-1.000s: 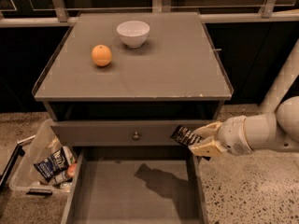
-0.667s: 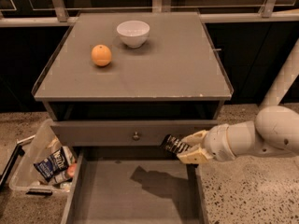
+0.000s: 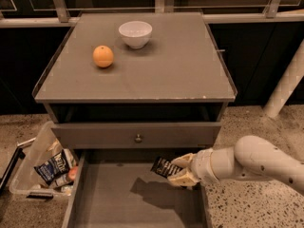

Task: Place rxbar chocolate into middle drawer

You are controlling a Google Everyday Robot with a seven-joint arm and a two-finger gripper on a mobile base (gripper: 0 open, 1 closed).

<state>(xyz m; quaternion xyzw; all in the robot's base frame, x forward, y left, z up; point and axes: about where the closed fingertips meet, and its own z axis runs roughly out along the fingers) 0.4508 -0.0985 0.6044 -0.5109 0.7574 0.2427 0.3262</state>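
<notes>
The rxbar chocolate, a small black bar with white lettering, is held in my gripper, which is shut on its right end. My arm comes in from the right. Gripper and bar hang above the right part of the open middle drawer, a wide shallow grey drawer with a flat floor. Their shadow lies on the drawer floor just below.
A grey drawer front with a round knob sits above the open drawer. The cabinet top holds an orange and a white bowl. A clear bin with a blue-and-white snack bag stands on the floor to the left.
My gripper has moved left and down with the bar, from beside the cabinet's right edge to over the open drawer.
</notes>
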